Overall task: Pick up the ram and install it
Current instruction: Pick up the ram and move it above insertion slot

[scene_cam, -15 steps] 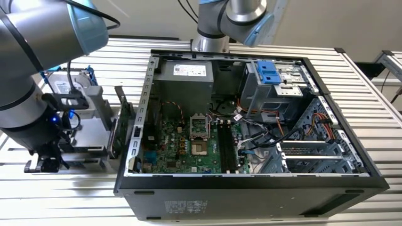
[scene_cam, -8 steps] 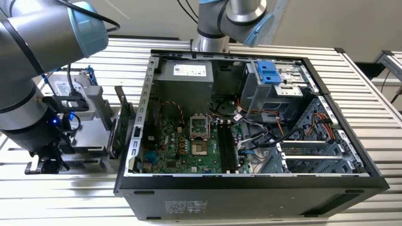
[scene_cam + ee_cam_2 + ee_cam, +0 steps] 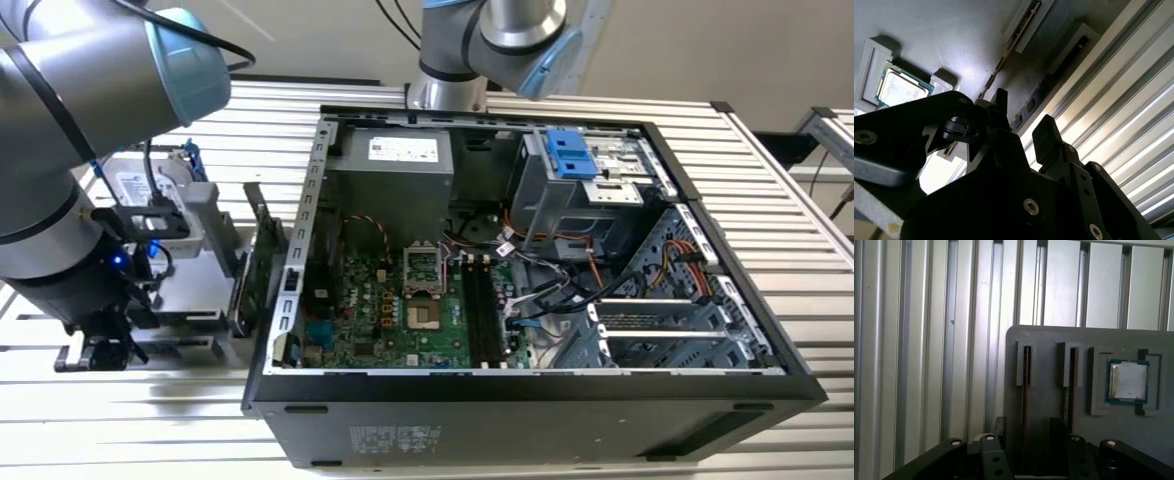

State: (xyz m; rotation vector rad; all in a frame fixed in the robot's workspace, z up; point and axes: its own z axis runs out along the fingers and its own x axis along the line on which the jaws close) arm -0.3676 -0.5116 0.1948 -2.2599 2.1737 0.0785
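Observation:
In both wrist views, two thin dark rams stand edge-on in slots of a grey holder tray (image 3: 1049, 340). My gripper (image 3: 1027, 432) is open and straddles the ram (image 3: 1026, 370) farther from the processor chip, one finger (image 3: 999, 426) on each side with a gap. In the second wrist view that ram (image 3: 1049, 82) runs down into the gap of the gripper (image 3: 1024, 120). The other ram (image 3: 1070, 367) lies just outside the fingers. In the exterior view the gripper (image 3: 100, 350) hangs low at the left of the open computer case (image 3: 534, 390).
A silver processor chip (image 3: 1127, 381) sits in the tray beside the rams. Left of the case stand a hard drive (image 3: 134, 185) and a green expansion card (image 3: 263, 250). Black memory slots (image 3: 481, 310) lie on the motherboard. The ribbed metal table (image 3: 160, 420) surrounds everything.

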